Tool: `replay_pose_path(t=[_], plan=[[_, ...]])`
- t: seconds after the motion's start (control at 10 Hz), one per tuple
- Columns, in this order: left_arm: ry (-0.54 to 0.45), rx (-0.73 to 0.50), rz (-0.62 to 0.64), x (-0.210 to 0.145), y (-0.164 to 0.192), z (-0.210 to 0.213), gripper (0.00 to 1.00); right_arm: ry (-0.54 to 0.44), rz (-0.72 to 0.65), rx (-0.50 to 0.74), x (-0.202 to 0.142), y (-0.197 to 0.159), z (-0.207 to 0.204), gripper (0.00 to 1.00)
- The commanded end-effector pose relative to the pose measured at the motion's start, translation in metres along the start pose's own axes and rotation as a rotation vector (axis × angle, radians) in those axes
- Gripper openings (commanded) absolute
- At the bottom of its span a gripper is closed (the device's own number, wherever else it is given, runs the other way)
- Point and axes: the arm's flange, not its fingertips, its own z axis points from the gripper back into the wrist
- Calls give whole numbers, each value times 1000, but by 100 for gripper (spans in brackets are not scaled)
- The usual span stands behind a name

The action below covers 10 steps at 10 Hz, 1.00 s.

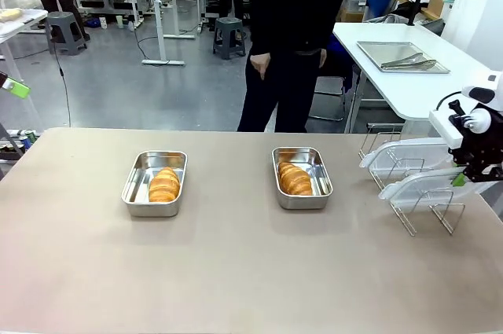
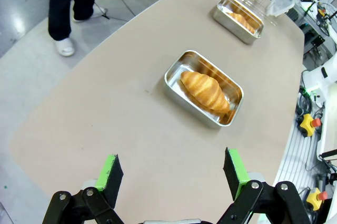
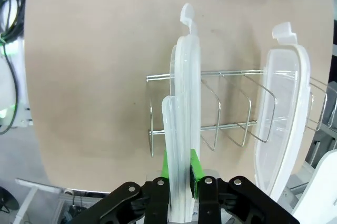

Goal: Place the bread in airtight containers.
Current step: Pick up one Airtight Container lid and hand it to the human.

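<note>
Two shiny steel airtight containers stand open on the tan table. The left container [image 1: 137, 182] holds one golden bread roll [image 1: 164, 185]; the right container [image 1: 321, 182] holds the other roll [image 1: 295, 179]. My right gripper [image 1: 460, 179] is shut on a translucent lid [image 1: 416, 185] standing in the wire rack [image 1: 428, 216]. The right wrist view shows that lid [image 3: 184, 103] upright between my right gripper's [image 3: 180, 170] green pads. My left gripper [image 2: 172, 174] hangs open above the table's end, well short of the near container [image 2: 176, 72] and its roll [image 2: 205, 90].
A second lid [image 1: 397, 158] leans in the rack behind the held one, as the right wrist view also shows for that lid [image 3: 279, 118]. A person [image 1: 291, 43] stands at the table's far side. A white side table [image 1: 393, 82] carries a metal tray with tongs.
</note>
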Motion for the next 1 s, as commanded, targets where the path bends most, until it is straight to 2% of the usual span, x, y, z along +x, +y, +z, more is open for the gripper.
replay_pose_path(t=[0.0, 0.2, 0.6, 0.8, 0.9], plan=[[11, -2, -8, 0, -2, 0, 100, 33, -16, -25, 3, -4, 5, 0], [11, -2, -8, 0, -2, 0, 100, 31, -65, -64, 8, -11, 34, 0], [11, -2, -8, 0, -2, 0, 100, 41, -55, -178, 35, 4, 160, 0], [11, -2, -8, 0, -2, 0, 100, -53, -55, -320, 39, 21, 213, 0], [11, -2, -8, 0, -2, 0, 100, -76, -9, -386, 45, 25, 224, 0]])
